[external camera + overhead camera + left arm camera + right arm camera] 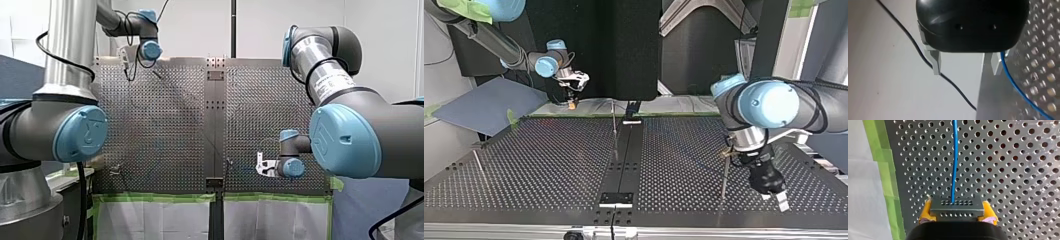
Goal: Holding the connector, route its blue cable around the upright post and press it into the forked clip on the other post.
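My right gripper point(957, 214) has its yellow pads shut on a grey perforated connector point(956, 206). The blue cable point(954, 157) runs straight ahead from the connector over the perforated table point(1010, 170). In the top view this gripper point(572, 104) hangs at the far left edge of the table. My left gripper point(966, 65) is open, with nothing between its metal fingers point(936, 63). The blue cable point(1010, 80) passes just outside one finger. In the top view my left gripper point(780, 200) stands beside a thin upright post point(724, 175). Another thin post point(614, 122) rises near the centre rail.
Green tape point(885, 182) lines the table's edge beside my right gripper. A thin black cable point(923, 55) hangs behind my left gripper. A third thin post point(478, 165) stands at the top view's left, and a grey board point(484, 105) leans beyond that corner.
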Tool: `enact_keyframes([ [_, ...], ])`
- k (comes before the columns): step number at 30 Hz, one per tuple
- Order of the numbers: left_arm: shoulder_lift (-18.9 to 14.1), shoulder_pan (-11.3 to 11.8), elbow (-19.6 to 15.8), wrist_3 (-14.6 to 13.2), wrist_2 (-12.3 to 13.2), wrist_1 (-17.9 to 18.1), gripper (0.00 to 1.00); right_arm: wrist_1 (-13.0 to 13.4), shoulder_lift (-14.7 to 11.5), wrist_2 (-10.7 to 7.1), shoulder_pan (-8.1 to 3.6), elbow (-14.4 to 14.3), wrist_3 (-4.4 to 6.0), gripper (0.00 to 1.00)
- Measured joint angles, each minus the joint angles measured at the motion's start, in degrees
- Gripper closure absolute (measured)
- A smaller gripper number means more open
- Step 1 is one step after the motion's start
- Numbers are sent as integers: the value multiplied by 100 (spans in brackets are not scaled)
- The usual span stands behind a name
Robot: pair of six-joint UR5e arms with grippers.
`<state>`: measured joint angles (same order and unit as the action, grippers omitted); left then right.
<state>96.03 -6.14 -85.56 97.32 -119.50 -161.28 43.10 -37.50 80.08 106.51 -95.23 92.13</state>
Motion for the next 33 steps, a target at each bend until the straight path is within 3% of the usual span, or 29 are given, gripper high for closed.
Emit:
enact_keyframes([
  [4, 110, 147, 16, 59, 195, -19, 0, -2, 0, 0, 2, 0, 0, 100],
  [15, 438, 247, 23, 539, 768, -51, 0, 4, 0, 0, 5, -1, 0, 100],
  [33, 472, 665, -110, 1353, 1503, -5, 0, 9, 15, 0, -11, 0, 0, 100],
])
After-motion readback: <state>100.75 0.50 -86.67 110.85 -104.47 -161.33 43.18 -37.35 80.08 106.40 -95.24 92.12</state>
